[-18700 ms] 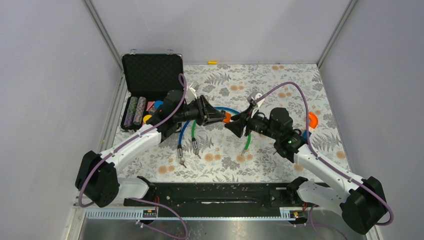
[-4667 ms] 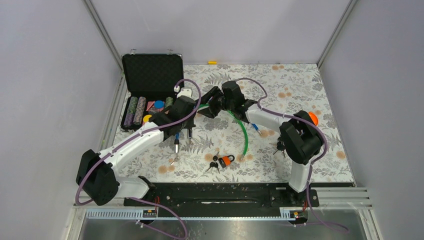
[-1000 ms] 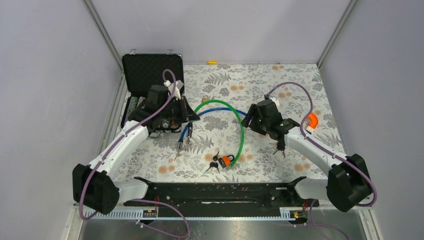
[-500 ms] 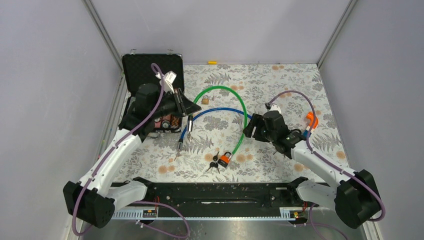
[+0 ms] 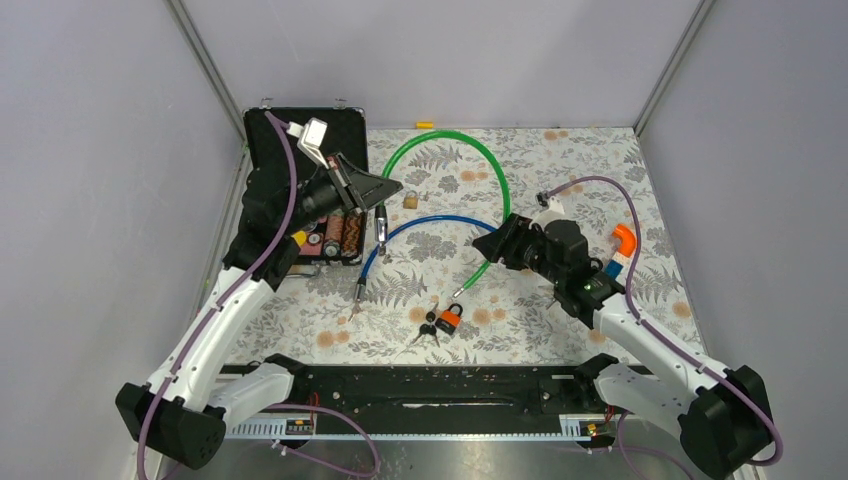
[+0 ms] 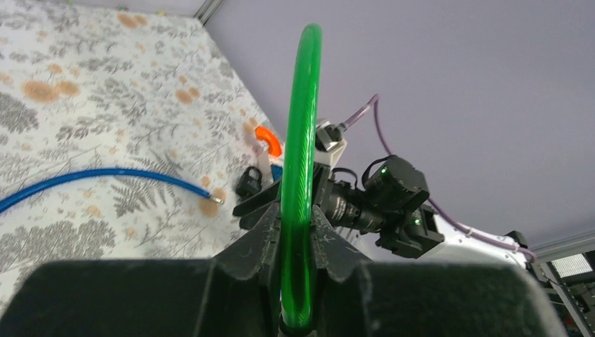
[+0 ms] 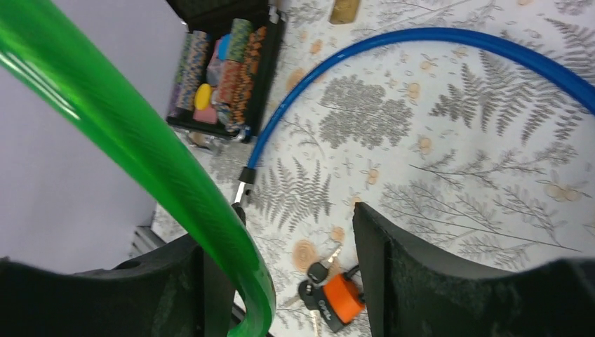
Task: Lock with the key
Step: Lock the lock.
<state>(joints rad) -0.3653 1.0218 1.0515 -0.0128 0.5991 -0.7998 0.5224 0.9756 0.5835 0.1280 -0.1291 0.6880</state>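
While the left pincer [image 6: 296,214] is raised above the bench [image 5: 560,170], its fingers [image 6: 265,235] are pressed against a green cable [image 5: 470,140], pinching it close to one end. From there the cable rises in a tall arch over the middle of the bench and comes down toward the right arm. The right pincer [image 5: 490,247] is spread wide around the falling part of the arch. In the right wrist view the cable lies against one finger only, with a clear gap to the other. Below that pincer the cable's free end hangs in the air above the bench. An orange padlock [image 5: 451,320] lies flat near the front edge, between the two arms, with a small bunch of keys [image 5: 428,328] touching it on its left. Neither pincer touches the padlock or the keys, and whether its shackle is closed cannot be told. A blue cable [image 5: 440,220] lies on the bench in a lower arc under the green one, one metal end pointing toward the front left. A small brass padlock [image 5: 410,200] rests near the left pincer. At the far left corner an open black case [image 5: 300,140] holds rows of coloured chips [image 5: 340,232].
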